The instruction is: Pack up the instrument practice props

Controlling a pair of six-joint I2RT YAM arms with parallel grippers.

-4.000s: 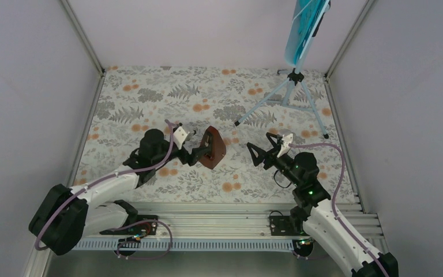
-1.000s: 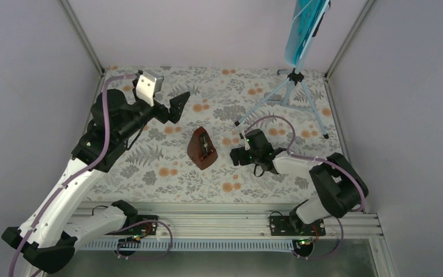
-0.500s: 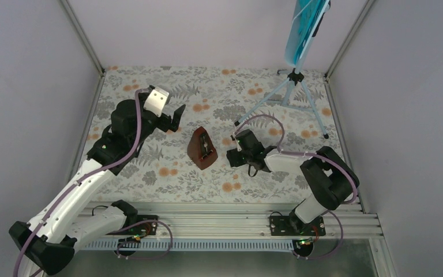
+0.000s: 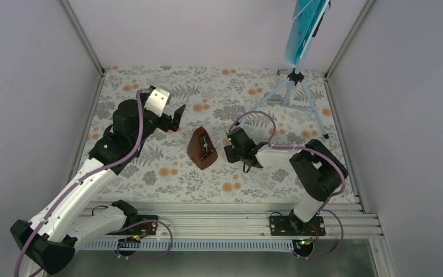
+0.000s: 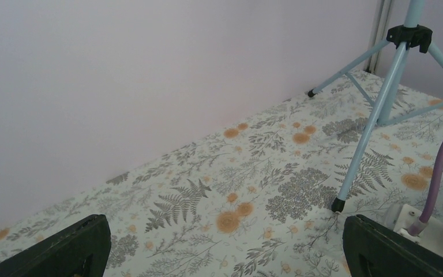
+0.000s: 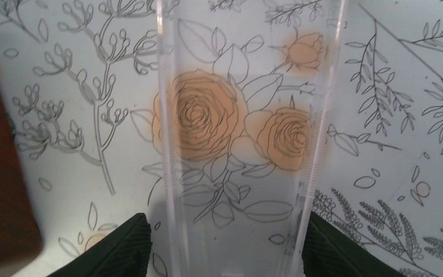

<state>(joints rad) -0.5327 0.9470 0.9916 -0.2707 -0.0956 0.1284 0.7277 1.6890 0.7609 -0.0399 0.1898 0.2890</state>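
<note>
We log the left tool [image 5: 228,251] wide open, left of the small reddish-brown pyramid metronome [image 4: 203,149] at the middle of the floral counter [image 4: 150,173]. The right tool [image 6: 225,248], just right of it, straddles a clear plastic strip [image 6: 242,115]; we cannot tell if it grips.

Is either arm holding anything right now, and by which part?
Left fingers hold nothing. Right fingers flank a clear piece at its long edges; grip cannot be told.

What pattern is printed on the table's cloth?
Grey ferns and orange roses on the white table cloth, clearest in the right wrist view.
</note>
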